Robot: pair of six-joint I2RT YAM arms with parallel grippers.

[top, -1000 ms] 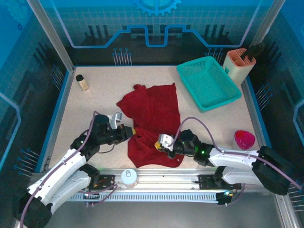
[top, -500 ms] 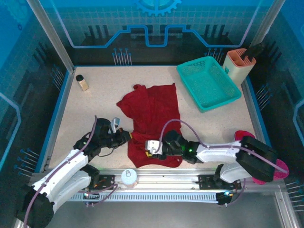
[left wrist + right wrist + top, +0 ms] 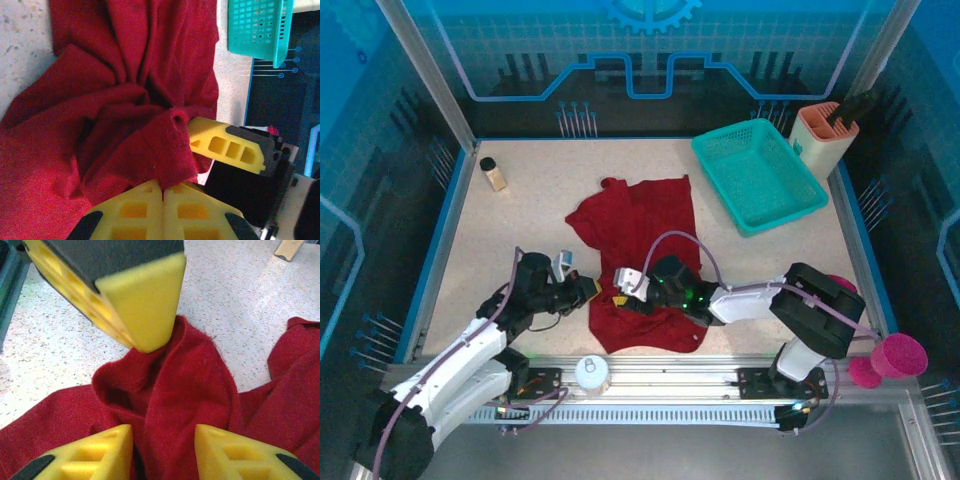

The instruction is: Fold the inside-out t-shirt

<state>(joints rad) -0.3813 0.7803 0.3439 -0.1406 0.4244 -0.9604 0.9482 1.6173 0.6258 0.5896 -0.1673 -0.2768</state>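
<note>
The dark red inside-out t-shirt (image 3: 642, 245) lies crumpled in the middle of the table. My left gripper (image 3: 592, 291) is at its near left edge, shut on a pinch of the cloth (image 3: 170, 150), which rises from between the closed yellow fingers (image 3: 135, 210). My right gripper (image 3: 622, 290) faces it a few centimetres away. Its jaws stand apart with a raised ridge of the shirt (image 3: 175, 405) between the fingertips (image 3: 95, 455), not squeezed. The left gripper's yellow finger (image 3: 137, 300) touches the top of that ridge.
A teal mesh basket (image 3: 758, 175) stands at the back right, with a peach holder (image 3: 823, 135) beside it. A small bottle (image 3: 494, 174) is at the back left. A pink bowl (image 3: 900, 353) sits by the near right edge. A round tin (image 3: 591, 372) rests on the front rail.
My right gripper has travelled left over the shirt's near part to meet the left gripper, and its jaws have opened. The left gripper stays shut on the cloth, a few centimetres lower.
</note>
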